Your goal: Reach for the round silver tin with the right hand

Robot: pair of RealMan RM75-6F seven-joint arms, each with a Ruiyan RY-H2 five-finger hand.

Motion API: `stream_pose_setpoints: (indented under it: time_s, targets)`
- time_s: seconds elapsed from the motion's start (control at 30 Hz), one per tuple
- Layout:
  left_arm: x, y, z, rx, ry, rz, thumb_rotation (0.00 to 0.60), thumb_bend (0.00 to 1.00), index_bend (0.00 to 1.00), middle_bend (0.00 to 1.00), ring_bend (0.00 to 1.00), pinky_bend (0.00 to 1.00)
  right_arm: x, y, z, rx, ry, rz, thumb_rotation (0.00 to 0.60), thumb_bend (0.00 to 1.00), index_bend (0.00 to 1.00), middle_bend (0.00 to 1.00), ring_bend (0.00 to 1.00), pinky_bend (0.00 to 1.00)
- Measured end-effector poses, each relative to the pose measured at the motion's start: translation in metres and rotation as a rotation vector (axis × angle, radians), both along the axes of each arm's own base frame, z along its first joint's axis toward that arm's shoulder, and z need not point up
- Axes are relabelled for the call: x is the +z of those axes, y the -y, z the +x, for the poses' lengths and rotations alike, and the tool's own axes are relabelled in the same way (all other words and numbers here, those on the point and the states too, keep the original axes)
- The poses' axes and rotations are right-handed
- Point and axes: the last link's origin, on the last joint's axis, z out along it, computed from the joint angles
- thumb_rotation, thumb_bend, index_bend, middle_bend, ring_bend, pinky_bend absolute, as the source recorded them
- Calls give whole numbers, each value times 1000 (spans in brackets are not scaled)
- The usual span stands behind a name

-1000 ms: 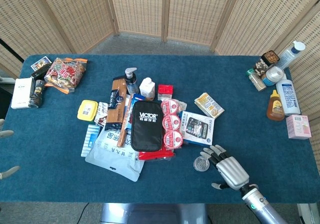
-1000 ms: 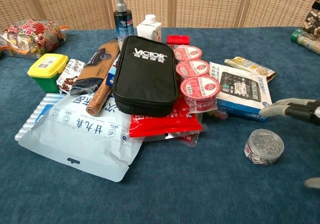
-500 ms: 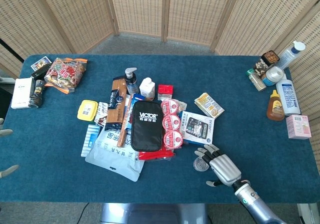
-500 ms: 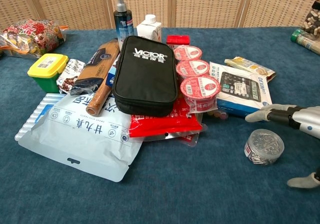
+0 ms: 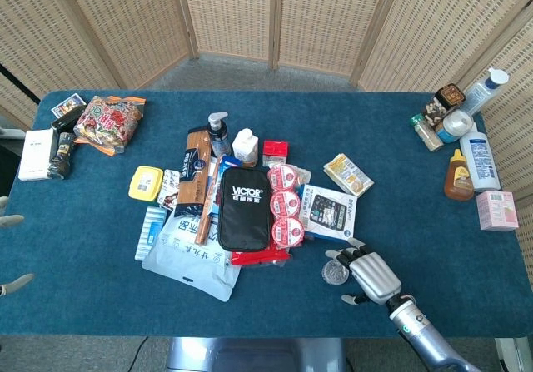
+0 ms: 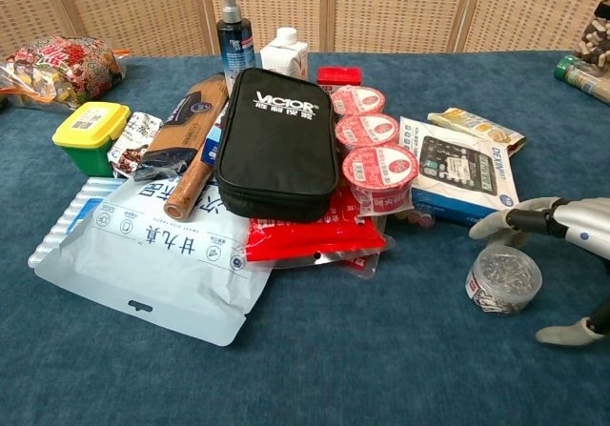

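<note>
The round silver tin (image 6: pixel 502 278) has a clear lid and sits on the blue cloth near the front right, in front of the calculator box (image 6: pixel 457 172). In the head view the tin (image 5: pixel 335 273) is partly covered by my right hand (image 5: pixel 370 274). That hand (image 6: pixel 562 254) hangs over the tin's right side with its fingers arched above it and the thumb low at the near side. The fingers stay spread and nothing is held. Only the fingertips of my left hand (image 5: pixel 8 251) show at the left edge, apart and empty.
A black VICTOR case (image 6: pixel 277 142), red-lidded cups (image 6: pixel 379 165), a red packet (image 6: pixel 315 235) and a white pouch (image 6: pixel 157 259) crowd the table's middle, left of the tin. Bottles and jars (image 5: pixel 462 151) stand at the far right edge. A snack bag (image 5: pixel 108 121) lies far left.
My right hand has moved left and closer over the tin, its fingers bending down above the lid and its thumb coming in beside it. The tin has not moved.
</note>
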Motion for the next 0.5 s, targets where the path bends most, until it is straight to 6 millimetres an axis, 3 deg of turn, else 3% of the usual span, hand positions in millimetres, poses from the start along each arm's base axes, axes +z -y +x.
stream_pose_setpoints:
  time_s: [0.5]
  targets:
    - [-2,-1,0,1,-6,-4,600,0,241,0,0,0,2,-1,-4,8,42,-74,600,0,500,649,619,601]
